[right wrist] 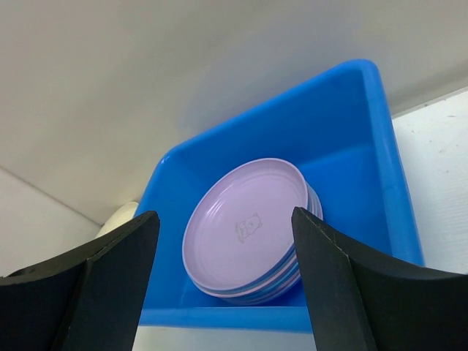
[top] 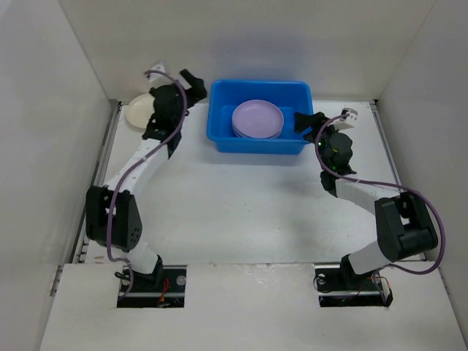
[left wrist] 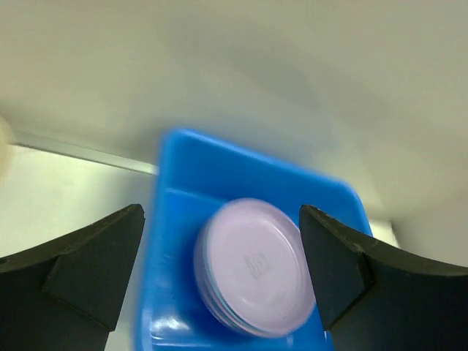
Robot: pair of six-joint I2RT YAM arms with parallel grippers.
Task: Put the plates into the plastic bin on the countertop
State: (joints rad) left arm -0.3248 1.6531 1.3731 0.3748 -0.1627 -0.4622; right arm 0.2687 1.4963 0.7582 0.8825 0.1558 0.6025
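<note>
The blue plastic bin (top: 223,137) stands at the back middle of the white countertop (top: 241,205). Inside it lies a stack of plates with a lavender one on top (top: 257,119); blue and pink rims show beneath it (right wrist: 292,281). A cream plate (top: 137,111) rests on the countertop left of the bin, partly behind my left arm. My left gripper (top: 194,86) hovers at the bin's left rim, open and empty (left wrist: 221,256). My right gripper (top: 303,121) is at the bin's right rim, open and empty (right wrist: 223,270).
White walls enclose the countertop on three sides. Metal rails run along the left (top: 102,157) and right (top: 386,146) edges. Both arm bases sit at the near edge.
</note>
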